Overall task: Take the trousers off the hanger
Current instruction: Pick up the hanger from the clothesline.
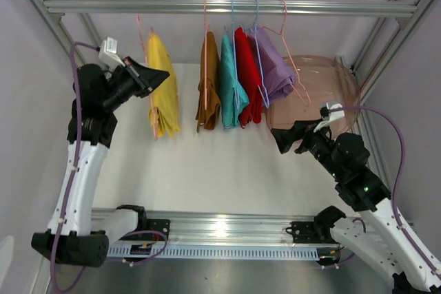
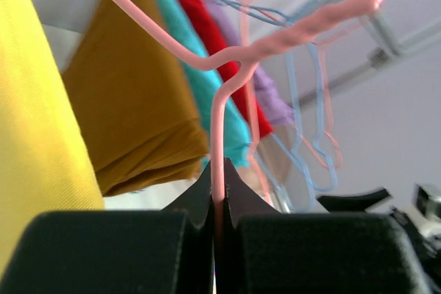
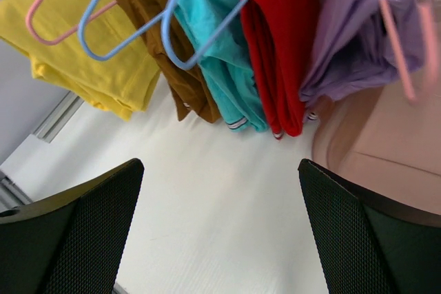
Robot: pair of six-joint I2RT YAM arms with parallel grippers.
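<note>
The pink hanger wire vanishes between the left hand's pressed fingers; the yellow trousers run off-frame.

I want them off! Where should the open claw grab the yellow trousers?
Probably the bottom end of the yellow trousers, which dangles free. Come from the right, through the gap beside the brown trousers; the left gripper pinches the pink hanger.

Trousers hang from the rail
One apart at left, held off the rail (four bunched rightward); tub right of them, on the surface.
</note>
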